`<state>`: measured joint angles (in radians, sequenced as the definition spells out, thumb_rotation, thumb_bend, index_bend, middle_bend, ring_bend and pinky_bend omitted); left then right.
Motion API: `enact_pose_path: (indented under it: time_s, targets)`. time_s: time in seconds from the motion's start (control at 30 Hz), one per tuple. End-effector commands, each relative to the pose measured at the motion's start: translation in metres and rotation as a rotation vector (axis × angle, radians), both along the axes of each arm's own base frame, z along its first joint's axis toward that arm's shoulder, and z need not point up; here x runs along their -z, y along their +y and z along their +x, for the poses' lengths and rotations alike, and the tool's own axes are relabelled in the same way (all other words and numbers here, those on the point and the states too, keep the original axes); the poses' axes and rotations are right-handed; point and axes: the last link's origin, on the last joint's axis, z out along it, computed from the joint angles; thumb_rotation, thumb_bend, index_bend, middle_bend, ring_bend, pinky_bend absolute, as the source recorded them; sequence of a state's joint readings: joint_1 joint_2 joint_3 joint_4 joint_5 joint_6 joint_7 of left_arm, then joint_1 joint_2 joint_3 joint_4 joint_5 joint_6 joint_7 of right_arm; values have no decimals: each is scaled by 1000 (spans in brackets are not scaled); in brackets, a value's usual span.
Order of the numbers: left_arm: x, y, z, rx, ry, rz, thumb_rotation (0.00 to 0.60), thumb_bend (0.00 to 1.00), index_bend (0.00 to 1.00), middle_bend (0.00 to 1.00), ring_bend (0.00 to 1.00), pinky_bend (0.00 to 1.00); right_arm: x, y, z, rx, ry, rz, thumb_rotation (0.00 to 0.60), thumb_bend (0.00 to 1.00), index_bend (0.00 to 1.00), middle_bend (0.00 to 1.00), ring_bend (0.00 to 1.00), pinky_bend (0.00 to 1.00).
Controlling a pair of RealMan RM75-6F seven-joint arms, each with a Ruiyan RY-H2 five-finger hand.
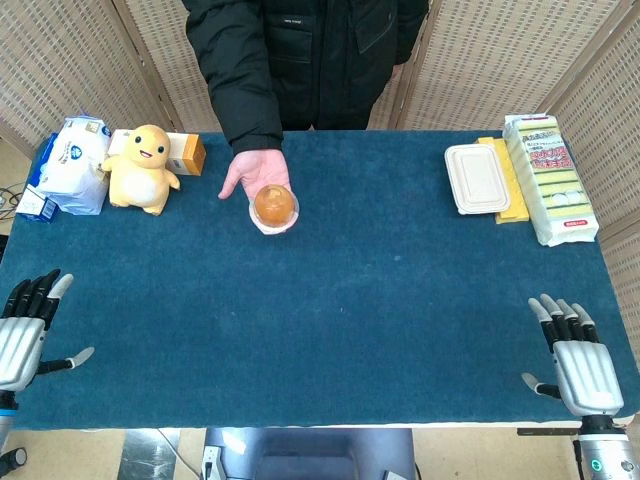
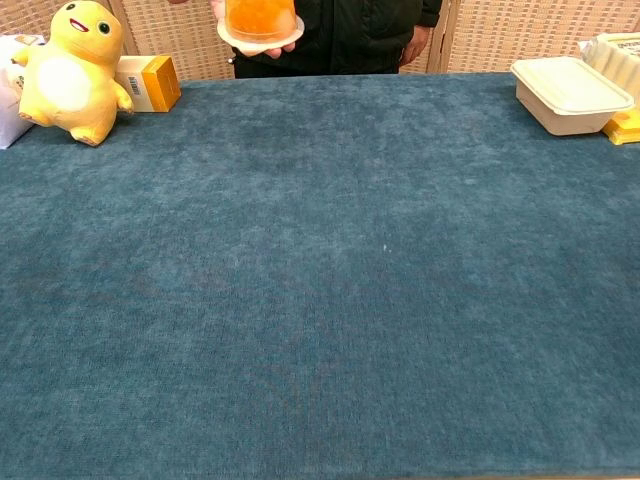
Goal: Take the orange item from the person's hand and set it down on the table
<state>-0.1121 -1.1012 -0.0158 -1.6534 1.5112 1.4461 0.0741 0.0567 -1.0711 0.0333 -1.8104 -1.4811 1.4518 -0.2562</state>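
Two hands: both of the robot's hands hang above the near edge of the bench, holding nothing.
Left hand: the left hand (image 1: 25, 335) hangs over the near left corner, fingers spread and pointing away from the robot, thumb out to the side.
Right hand: the right hand (image 1: 578, 358) hangs over the near right corner, fingers apart, thumb out, nothing in it.
Orange item: an orange jelly cup (image 1: 274, 205) lies on the person's hand (image 1: 255, 175), offered palm up over the far edge of the bench, left of its middle; in the chest view the cup (image 2: 261, 18) is at the top of the picture, held clear above the bench top.
Step in hand: the start, I judge; neither hand has reached out and the cup is well apart from both.
Next move: one hand, likely the left as the nearer, must travel toward the far edge, close around the sides of the cup without squeezing the person's palm, then lift it off.
Landing spot: the wide bare middle of the bench (image 1: 380, 300) looks suited.
Bystanders: a yellow plush toy (image 1: 142, 168) near the far left corner and a white lidded box (image 1: 477, 178) toward the far right stand off the likely path.
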Motion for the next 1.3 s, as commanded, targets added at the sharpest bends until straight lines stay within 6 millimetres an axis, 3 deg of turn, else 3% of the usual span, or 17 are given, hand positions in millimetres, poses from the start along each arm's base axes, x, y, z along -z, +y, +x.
enact_pose_path:
  time_s: [0.03,0.13,0.23,0.43,0.6,0.73,0.83,1.0,1.17,1.3]
  targets:
    - [0,0,0,3,3,-4,600,13,0,0,0,0,1,0,0,5,5,-1,600,24,42,52,70,54]
    - [2,5,3,8,-14,-34,600,12,0,0,0,0,1,0,0,8,4,1,600,25,41,52,71,53]
    - [5,15,24,106,-49,-74,600,20,0,0,0,0,1,0,0,14,6,1,600,26,42,52,70,53]
    - [-11,36,113,404,-55,-107,600,54,0,0,0,0,1,-1,1,8,11,0,600,46,42,54,70,53]
    - [-22,67,187,466,-28,-141,600,78,0,0,0,0,1,0,-1,19,6,9,600,59,42,56,70,52]
    - [-24,92,230,463,-30,-153,600,112,0,0,0,0,3,-2,-3,27,5,17,600,59,42,57,70,50]
    - [-20,112,254,456,-32,-160,600,124,0,0,0,23,4,-4,-5,36,8,21,600,59,42,57,70,50]
    - [1,146,285,426,-31,-180,600,139,0,29,0,144,8,-9,-11,62,19,31,600,60,42,58,70,47]
    - [29,166,305,394,4,-210,600,141,0,102,30,226,9,-14,-19,99,26,32,600,60,42,58,71,45]
    - [48,181,314,370,53,-192,600,141,0,102,30,231,9,-19,-23,125,26,26,600,61,41,59,70,44]
